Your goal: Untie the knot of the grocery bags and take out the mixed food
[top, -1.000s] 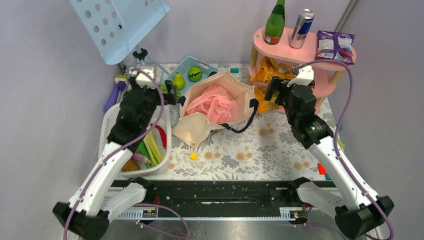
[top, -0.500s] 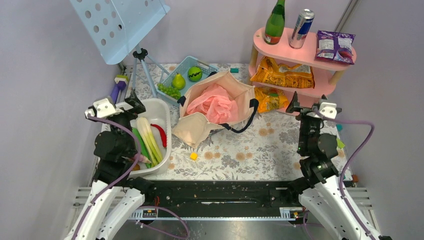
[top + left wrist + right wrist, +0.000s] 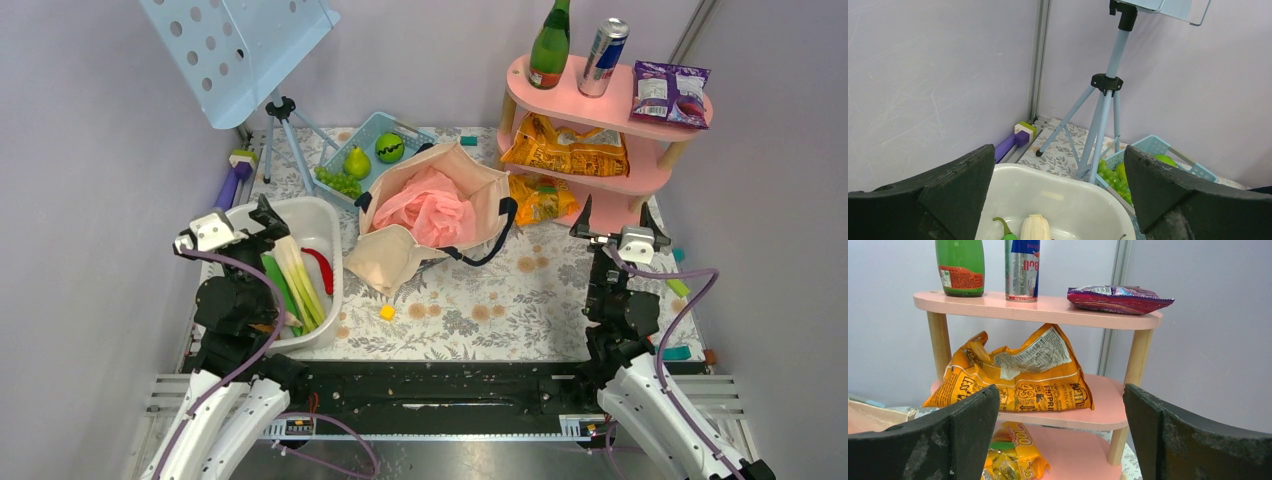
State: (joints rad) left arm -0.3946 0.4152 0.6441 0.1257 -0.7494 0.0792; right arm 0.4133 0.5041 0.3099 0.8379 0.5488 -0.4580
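Note:
The beige canvas tote (image 3: 400, 258) lies open mid-table with the pink plastic bag (image 3: 432, 210) bunched inside it. My left gripper (image 3: 268, 222) is open and empty above the white tub (image 3: 328, 218), left of the tote; in the left wrist view (image 3: 1058, 195) the tub's bare wall (image 3: 1073, 200) shows below it. Leeks (image 3: 300, 282) lie in the tub. My right gripper (image 3: 613, 216) is open and empty, right of the tote, facing the orange snack packets (image 3: 1018, 375) on the pink shelf. A pear (image 3: 357, 162) sits in the blue basket. The drink can (image 3: 604, 57) stands on the shelf top.
The pink shelf unit (image 3: 600, 103) at back right carries a green bottle (image 3: 550, 45) and a purple crisp packet (image 3: 670, 90). The blue basket (image 3: 372, 132) and a tripod stand (image 3: 285, 112) stand at the back left. A small yellow cube (image 3: 387, 312) lies near the tote.
Both arms have drawn back from beside the tote towards the near edge. The left gripper now sits over the tub, the right one high by the shelf. The bags have not moved.

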